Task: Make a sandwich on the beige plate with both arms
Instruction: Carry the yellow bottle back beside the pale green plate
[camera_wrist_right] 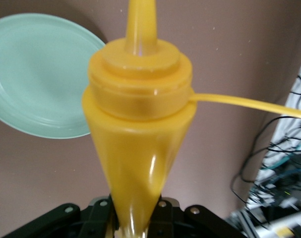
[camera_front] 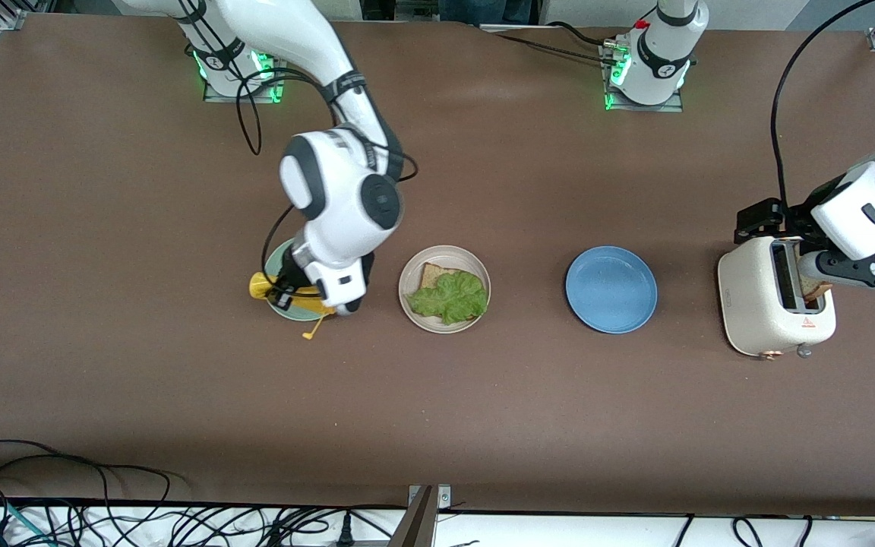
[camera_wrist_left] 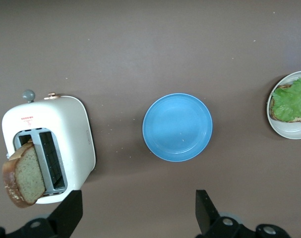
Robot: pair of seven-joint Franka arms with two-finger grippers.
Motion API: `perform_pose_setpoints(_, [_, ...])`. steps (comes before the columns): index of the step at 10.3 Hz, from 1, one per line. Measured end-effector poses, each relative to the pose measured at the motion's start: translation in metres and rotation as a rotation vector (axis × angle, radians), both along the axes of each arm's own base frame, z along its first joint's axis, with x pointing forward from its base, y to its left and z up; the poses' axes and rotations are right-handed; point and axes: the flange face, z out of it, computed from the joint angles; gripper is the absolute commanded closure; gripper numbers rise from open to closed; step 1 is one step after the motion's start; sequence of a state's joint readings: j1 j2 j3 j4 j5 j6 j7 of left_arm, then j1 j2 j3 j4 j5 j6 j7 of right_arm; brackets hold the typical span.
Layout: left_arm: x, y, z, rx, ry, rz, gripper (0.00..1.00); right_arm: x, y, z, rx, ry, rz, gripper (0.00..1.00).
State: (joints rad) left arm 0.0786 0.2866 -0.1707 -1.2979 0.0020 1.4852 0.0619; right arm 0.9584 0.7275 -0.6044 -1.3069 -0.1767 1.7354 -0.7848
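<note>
Nearest my front camera among the tabletop things sat the white two-slot pop-up toaster [camera_front: 775, 308], close to the table edge at the left arm's end. Along the same middle band of the brown table [camera_front: 483, 410] lay the round glossy blue plate [camera_front: 611, 289], then the pale beige round plate with a low rim [camera_front: 444, 289], then the round mint-green plate [camera_front: 285, 292] toward the right arm's end, all about midway between the base edge and the camera edge.

On the beige plate I saw one square slice of tan bread with brown crust [camera_front: 431, 274] with a ruffled green lettuce leaf [camera_front: 450, 298] lying on top of it, uncovered. A second slice of brown-crusted bread [camera_wrist_left: 22, 175] was tilted at the toaster's slot, partly out of it.

I had the left gripper [camera_front: 825, 275] over the toaster. In the left wrist view its two black fingers [camera_wrist_left: 206, 210] stood wide apart with nothing between them, and the slice sat off beside one finger, not pinched.

My right gripper [camera_front: 314, 292] was over the mint-green plate, pinching a yellow plastic squeeze bottle with a conical nozzle [camera_wrist_right: 138, 119]. The right wrist view showed the bottle's body squeezed between the black jaws, with its thin yellow cap tether [camera_wrist_right: 249, 103] sticking out sideways.
</note>
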Motion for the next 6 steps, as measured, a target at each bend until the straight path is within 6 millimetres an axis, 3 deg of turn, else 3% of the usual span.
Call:
perform_pose_setpoints(2, [0.000,0.001,0.000,0.000,0.000,0.001,0.00,0.029,-0.074,0.017,0.205,0.092,-0.057,1.00])
perform_pose_setpoints(4, [0.000,0.001,0.000,0.000,0.000,0.001,0.00,0.047,-0.150,0.021,0.382,0.154,-0.080,1.00])
perform_pose_setpoints(6, [0.000,0.000,0.000,0.000,0.000,-0.001,0.00,0.047,-0.184,0.014,0.491,0.191,-0.100,1.00])
